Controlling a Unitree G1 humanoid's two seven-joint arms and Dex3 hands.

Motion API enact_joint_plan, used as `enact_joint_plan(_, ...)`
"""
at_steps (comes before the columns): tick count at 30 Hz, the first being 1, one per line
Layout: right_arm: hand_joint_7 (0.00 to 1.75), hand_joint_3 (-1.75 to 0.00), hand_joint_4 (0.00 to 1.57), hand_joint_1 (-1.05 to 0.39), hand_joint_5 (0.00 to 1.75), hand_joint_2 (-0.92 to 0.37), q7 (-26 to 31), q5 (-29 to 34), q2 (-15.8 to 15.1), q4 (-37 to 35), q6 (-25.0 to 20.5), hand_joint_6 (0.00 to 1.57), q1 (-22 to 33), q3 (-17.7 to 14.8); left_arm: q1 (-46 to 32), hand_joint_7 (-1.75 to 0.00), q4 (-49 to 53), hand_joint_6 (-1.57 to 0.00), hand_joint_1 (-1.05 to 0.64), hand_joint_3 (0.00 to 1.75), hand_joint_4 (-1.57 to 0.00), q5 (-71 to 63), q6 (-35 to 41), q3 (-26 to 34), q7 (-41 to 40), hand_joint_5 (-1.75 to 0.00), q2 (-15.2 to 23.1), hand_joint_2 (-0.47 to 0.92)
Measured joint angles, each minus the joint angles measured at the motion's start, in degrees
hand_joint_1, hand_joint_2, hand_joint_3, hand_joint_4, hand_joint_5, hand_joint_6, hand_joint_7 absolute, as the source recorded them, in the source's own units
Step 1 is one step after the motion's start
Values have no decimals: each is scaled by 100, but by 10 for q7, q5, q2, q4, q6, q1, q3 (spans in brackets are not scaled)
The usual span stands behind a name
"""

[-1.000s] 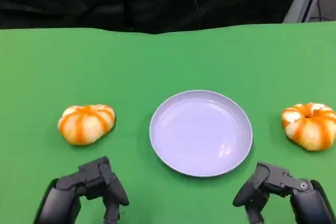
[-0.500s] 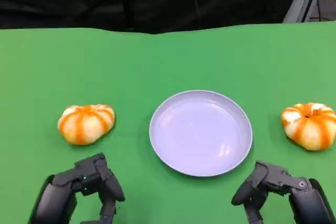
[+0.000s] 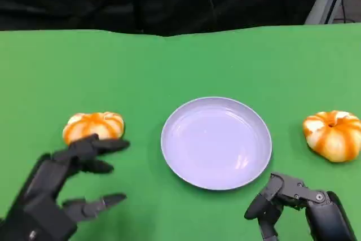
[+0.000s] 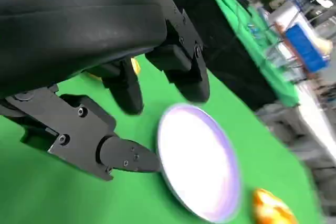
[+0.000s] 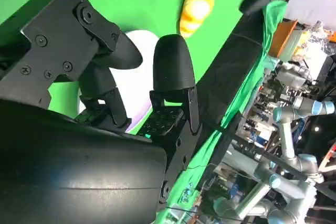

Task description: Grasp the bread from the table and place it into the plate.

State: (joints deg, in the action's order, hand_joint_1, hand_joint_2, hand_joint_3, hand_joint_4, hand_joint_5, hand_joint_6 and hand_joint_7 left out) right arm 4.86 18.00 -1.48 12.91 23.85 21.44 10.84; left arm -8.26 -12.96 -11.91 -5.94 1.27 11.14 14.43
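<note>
Head view puts the left hand [image 3: 56, 187] with fingers spread apart and holding nothing, upper fingertips [image 3: 115, 145] just in front of the round orange-and-white striped bread roll [image 3: 93, 125] lying on the green table [image 3: 180, 66], left of the pale lilac round plate [image 3: 216, 142]. That roll lies to one side of those fingers and shows no clear long axis. A second striped roll [image 3: 333, 135] sits right of the plate; the right hand [image 3: 285, 201] hangs apart from it, fingers curled in on nothing.
</note>
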Motion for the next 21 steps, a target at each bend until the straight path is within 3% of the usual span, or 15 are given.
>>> enact_joint_plan(9, 129, -136, 84, 3, 158, -28, 3, 0, 2, -4, 1, 86, -7, 3, 100, 0, 37, -26, -58, 5, -24, -203, 59, -55, -9, -31, 86, 92)
enact_joint_plan(21, 128, -133, 85, 2, 158, -30, 4, -2, 1, -8, 9, 85, -9, 4, 267, -1, 211, -27, -57, 2, -26, -353, 152, -161, -24, -31, 81, 92)
